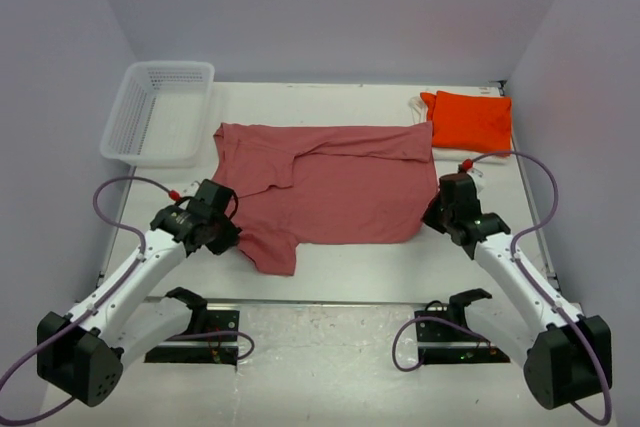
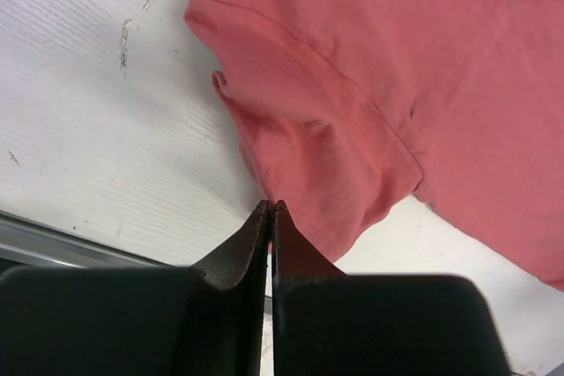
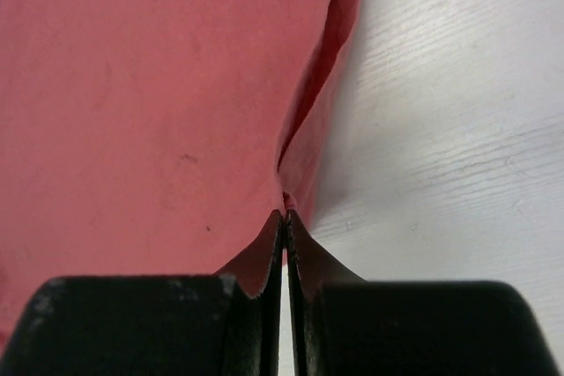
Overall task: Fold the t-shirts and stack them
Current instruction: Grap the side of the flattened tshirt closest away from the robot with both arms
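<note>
The rose-red t-shirt [image 1: 335, 182] lies spread across the middle of the table, with one sleeve folded over at the upper left. My left gripper [image 1: 228, 229] is shut on the edge of its near-left sleeve [image 2: 308, 173]; the jaws meet at the cloth's hem in the left wrist view [image 2: 270, 206]. My right gripper [image 1: 436, 209] is shut on the shirt's right edge [image 3: 300, 143], which puckers into the closed jaws [image 3: 285, 211]. The bright orange t-shirt [image 1: 468, 119] lies folded at the back right. White cloth [image 1: 418, 105] peeks out from under it.
A white plastic mesh basket [image 1: 170, 66] stands at the back left, close to the shirt's upper-left corner. Grey walls enclose the table on three sides. A metal rail [image 1: 320, 302] runs along the near edge by the arm bases.
</note>
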`<state>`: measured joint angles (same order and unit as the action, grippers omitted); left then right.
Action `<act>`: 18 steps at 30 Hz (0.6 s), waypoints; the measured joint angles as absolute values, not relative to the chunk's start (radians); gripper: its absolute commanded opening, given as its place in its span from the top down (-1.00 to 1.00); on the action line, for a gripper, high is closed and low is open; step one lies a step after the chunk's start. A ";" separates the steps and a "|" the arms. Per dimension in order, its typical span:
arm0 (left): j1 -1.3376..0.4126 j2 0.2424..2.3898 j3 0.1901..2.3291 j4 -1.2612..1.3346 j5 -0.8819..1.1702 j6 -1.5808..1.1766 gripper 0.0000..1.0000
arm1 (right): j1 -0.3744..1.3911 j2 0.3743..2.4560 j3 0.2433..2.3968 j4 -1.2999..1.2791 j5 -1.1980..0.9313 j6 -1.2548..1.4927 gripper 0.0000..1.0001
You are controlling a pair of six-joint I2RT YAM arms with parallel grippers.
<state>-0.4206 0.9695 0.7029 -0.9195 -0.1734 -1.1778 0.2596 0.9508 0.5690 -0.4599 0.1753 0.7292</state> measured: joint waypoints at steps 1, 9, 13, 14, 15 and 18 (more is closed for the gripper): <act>-0.421 0.950 0.703 -0.923 -0.172 -1.173 1.00 | 0.261 0.951 0.585 -0.472 0.189 0.726 1.00; -0.421 0.869 0.714 -0.973 -0.200 -1.139 1.00 | 0.262 0.954 0.744 -0.584 0.276 0.695 1.00; -0.421 0.843 0.758 -0.987 -0.231 -1.100 1.00 | 0.262 0.972 0.798 -0.619 0.305 0.686 1.00; -0.421 0.839 0.773 -0.988 -0.241 -1.087 1.00 | 0.262 0.981 0.813 -0.633 0.312 0.681 1.00; -0.421 0.836 0.794 -0.988 -0.253 -1.071 1.00 | 0.262 0.991 0.829 -0.640 0.320 0.678 1.00; -0.421 0.838 0.851 -0.980 -0.279 -1.023 1.00 | 0.262 1.045 0.893 -0.661 0.325 0.673 1.00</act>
